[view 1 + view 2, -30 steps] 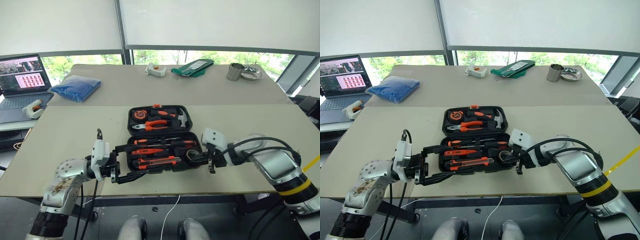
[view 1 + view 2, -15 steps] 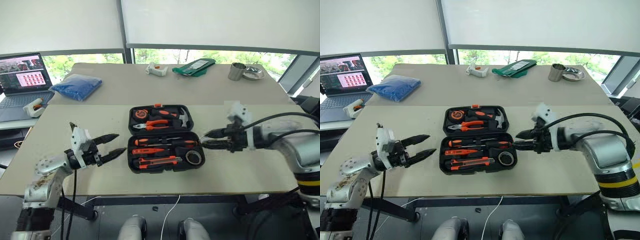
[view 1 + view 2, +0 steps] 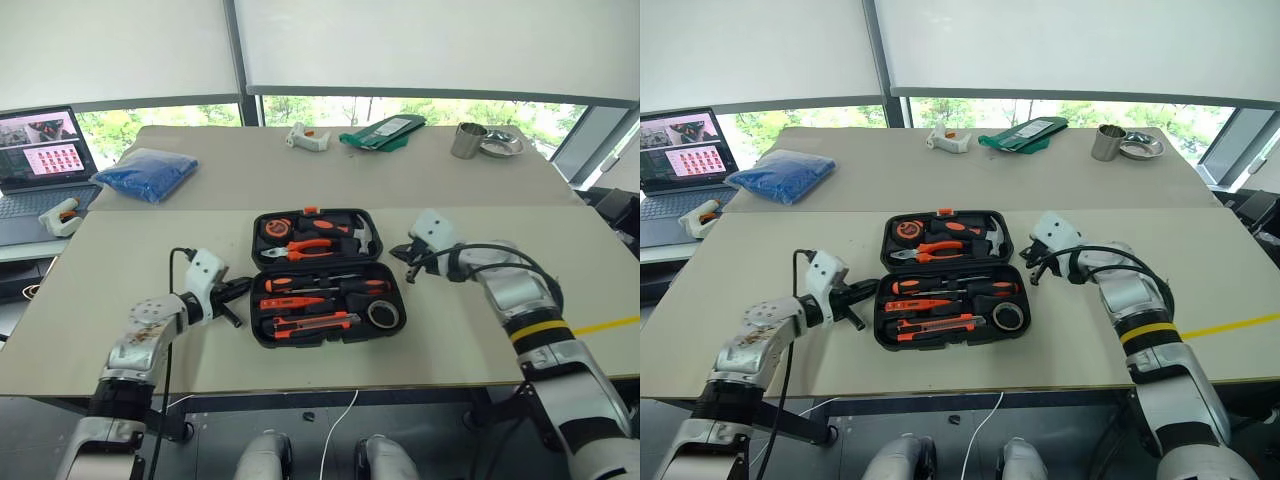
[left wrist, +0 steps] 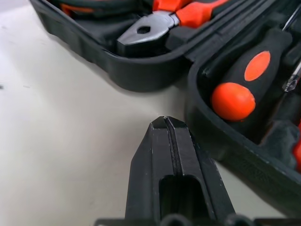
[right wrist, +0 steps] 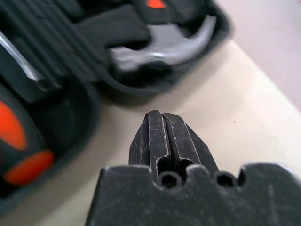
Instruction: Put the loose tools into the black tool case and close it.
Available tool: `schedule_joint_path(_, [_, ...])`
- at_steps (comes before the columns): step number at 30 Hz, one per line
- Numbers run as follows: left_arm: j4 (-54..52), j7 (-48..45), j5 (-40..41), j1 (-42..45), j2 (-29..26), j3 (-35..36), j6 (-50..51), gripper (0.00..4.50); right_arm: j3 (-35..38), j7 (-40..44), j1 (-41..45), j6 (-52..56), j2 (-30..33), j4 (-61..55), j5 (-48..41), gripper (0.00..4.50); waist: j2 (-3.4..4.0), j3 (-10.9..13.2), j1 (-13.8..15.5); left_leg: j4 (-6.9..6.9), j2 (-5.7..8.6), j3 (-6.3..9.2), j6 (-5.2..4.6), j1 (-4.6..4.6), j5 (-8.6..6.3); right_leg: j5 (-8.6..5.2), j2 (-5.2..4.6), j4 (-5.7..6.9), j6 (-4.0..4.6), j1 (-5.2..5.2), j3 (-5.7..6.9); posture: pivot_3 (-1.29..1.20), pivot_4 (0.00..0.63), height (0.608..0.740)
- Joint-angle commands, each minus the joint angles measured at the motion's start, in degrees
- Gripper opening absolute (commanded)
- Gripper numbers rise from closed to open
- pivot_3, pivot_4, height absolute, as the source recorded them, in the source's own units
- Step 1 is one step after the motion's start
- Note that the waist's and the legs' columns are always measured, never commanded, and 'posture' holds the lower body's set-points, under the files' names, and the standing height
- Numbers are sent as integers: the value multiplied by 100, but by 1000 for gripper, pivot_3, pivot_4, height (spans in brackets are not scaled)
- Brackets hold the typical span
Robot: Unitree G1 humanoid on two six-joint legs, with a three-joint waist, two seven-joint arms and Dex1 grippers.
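The black tool case point(image 3: 322, 276) lies open at the table's point(image 3: 500, 330) near middle, holding screwdrivers point(image 3: 300, 301), utility knife point(image 3: 315, 322) and tape roll point(image 3: 382, 313) in its front half, pliers point(image 3: 310, 249) and hammer point(image 3: 362, 234) behind. Left gripper point(image 3: 238, 290), fingers pressed together and empty, sits just beside the case's left edge; right gripper point(image 3: 402, 250), likewise closed, beside its right edge.

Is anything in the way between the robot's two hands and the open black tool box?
Nothing visible. The left gripper and right gripper, both shut, point at the sides of the flat black plastic tool case with only bare beige table between.
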State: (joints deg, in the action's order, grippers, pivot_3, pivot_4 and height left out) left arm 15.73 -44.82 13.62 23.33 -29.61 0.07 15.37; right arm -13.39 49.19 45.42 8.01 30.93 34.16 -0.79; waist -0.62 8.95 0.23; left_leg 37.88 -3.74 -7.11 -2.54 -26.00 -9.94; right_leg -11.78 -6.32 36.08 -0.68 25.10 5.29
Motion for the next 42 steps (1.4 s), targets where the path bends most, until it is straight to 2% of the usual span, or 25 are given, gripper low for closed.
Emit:
schedule_joint_path(1, [319,-72,-114,458,111,-66,-286,0,70,536,183,-123,-110,84,-139,33,0,0,-2,0,0,0,0,0,1,11,0,1,18,0,0,0,150,740])
schedule_joint_path(5, [609,-610,-193,802,183,-341,-329,0,115,1008,-4,145,-83,-354,-280,33,0,0,-3,0,0,1,0,1,1,21,1,3,33,0,0,0,150,740])
schedule_joint_path(10, [248,-1268,-72,807,258,-615,-37,0,342,1284,-651,706,275,-1533,-455,33,0,0,46,0,2,0,-1,-5,-2,19,-2,1,32,0,3,0,150,740])
schedule_joint_path(18, [-240,-1252,-87,616,590,-728,212,0,913,1062,-1775,2064,863,-3198,-751,33,-1,0,135,5,15,16,-6,-16,-4,17,-14,-2,27,0,11,0,150,740])
schedule_joint_path(24, [-432,-1055,-174,449,574,-718,474,0,1276,752,-2205,2177,940,-3463,-754,33,-1,0,136,12,13,46,-6,-15,-4,17,-12,0,28,-1,10,0,150,740])
schedule_joint_path(27, [-567,-1052,-115,422,428,-562,547,753,1517,832,-2260,2434,1070,-3597,-996,0,-2,1,143,18,14,50,-6,-15,-4,18,-12,1,26,-4,10,0,150,740])
schedule_joint_path(31, [-813,-1243,-17,396,-32,-336,758,2099,1871,969,-2355,2354,1436,-3638,-1192,1108,-4,2,119,19,10,51,-6,-15,-3,18,-9,1,26,0,9,0,150,740])
schedule_joint_path(32, [-825,-1221,-41,414,-147,-315,887,2553,1936,1006,-2368,2422,1502,-3664,-1284,1526,-3,2,110,19,8,51,-6,-15,-4,18,-7,1,26,0,9,0,150,740])
schedule_joint_path(34, [-694,-1166,-273,564,-572,-359,1231,3281,2210,700,-2207,3655,1567,-3871,-1604,2219,-4,2,88,19,5,52,-6,-13,-4,18,-4,1,26,0,8,0,150,740])
schedule_joint_path(37, [-504,-1311,191,1207,-879,-153,2605,4402,2379,252,-1329,5856,1554,-3809,-2081,3237,-6,10,42,21,1,54,-4,-12,-3,17,0,7,25,0,8,0,150,740])
schedule_joint_path(40, [-370,-1313,406,1783,-868,-288,3790,4500,2275,-108,-550,6916,1394,-3366,-2165,4234,-9,16,42,25,-3,61,-2,-17,7,24,1,8,15,10,10,0,150,740])
schedule_joint_path(41, [-298,-1239,454,1974,-792,-325,4101,4500,2132,-214,-318,7154,1367,-3191,-2140,4468,-9,16,43,26,-4,63,-1,-6,7,23,2,7,14,-2,11,0,150,740])
schedule_joint_path(42, [-195,-1070,481,2181,-660,-310,4439,4500,2027,-344,-73,7397,1275,-2980,-2114,4468,-9,16,45,29,-2,61,-1,-9,6,23,1,5,15,3,8,0,150,740])
